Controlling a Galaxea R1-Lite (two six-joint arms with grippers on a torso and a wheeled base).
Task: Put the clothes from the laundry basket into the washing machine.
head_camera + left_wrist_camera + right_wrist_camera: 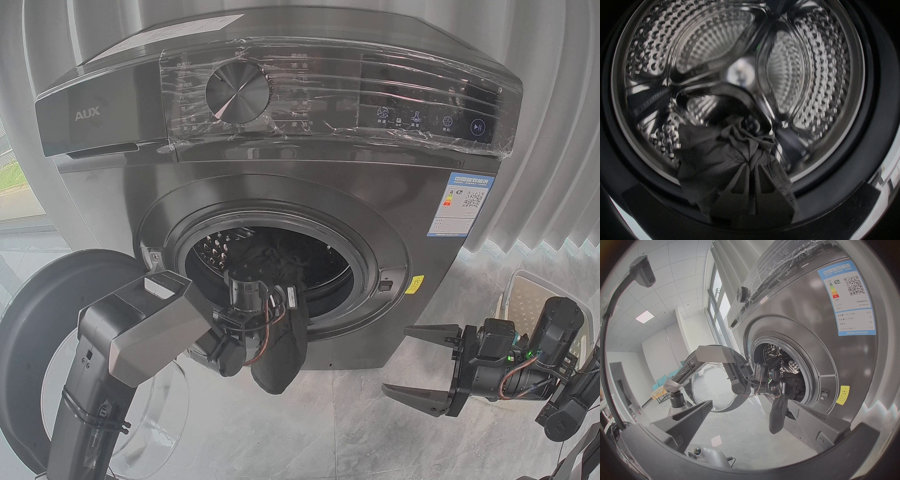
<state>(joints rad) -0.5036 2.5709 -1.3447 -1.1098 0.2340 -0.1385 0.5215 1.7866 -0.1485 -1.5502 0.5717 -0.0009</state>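
Left tool (752, 170) pinches dark garment (706, 156) at drum (793, 78) mouth, 6 o'clock, half hanging outside. Released here, it may slide to floor (350, 425). Right tool (415, 365) spread, 4 o'clock.

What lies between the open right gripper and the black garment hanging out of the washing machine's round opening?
Only the washing machine's lower front and bare grey marbled floor lie between the right gripper and the black garment; the head and right wrist views show this.

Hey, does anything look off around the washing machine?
Yes: the dark garment in the left gripper is only partly in the washing machine; one end dangles outside below the opening. The panel's plastic film is wrinkled.
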